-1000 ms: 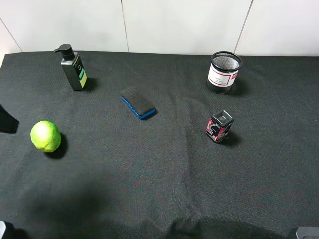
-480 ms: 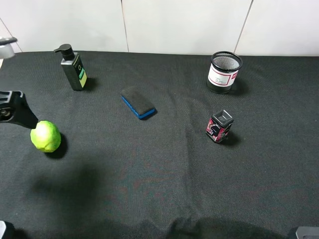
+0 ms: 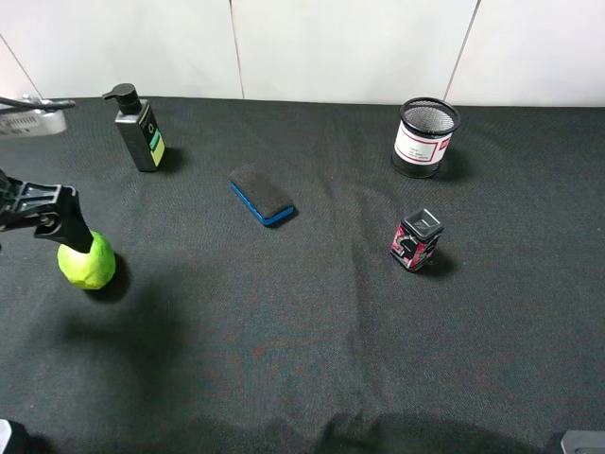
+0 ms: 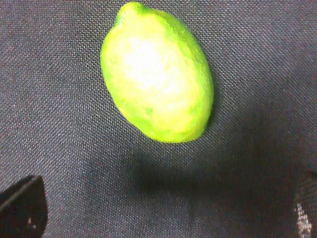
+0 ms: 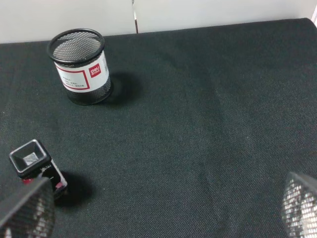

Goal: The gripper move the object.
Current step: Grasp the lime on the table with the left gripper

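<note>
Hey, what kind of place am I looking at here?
Probably a robot test bench in a lab, not a home: a table draped in black cloth against a plain white tiled wall, with unrelated props spaced apart: a mesh cup, a pump bottle and a green fruit.

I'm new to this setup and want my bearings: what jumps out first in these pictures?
The lime-green fruit glows against the black cloth at the left, with the open left gripper poised over it. A black mesh pen cup stands back right, and a blue-edged eraser lies near the middle.
</note>
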Controlling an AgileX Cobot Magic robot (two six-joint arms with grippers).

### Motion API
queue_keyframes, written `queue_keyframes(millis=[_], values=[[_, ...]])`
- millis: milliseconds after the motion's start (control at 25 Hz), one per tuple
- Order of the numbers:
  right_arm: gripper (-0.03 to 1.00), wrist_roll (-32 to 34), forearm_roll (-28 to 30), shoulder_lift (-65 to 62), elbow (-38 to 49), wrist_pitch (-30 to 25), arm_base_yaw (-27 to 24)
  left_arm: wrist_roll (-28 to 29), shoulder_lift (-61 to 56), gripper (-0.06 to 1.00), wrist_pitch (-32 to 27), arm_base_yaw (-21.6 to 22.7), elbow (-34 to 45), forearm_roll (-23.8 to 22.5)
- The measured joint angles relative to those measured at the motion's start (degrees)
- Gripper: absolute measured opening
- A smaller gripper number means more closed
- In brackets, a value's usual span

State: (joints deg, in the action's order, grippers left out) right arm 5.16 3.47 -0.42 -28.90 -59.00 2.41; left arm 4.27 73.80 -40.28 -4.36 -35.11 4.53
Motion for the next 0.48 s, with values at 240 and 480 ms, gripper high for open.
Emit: queue_keyframes(millis=[240,480], values=[[0.69,0.0,0.0,0.0,0.0,0.0,0.0,0.0,5.5,0.99,3.26,0.0,0.0,0.0],[0.69,0.0,0.0,0.0,0.0,0.0,0.0,0.0,11.05,0.99,6.85,0.0,0.0,0.0]])
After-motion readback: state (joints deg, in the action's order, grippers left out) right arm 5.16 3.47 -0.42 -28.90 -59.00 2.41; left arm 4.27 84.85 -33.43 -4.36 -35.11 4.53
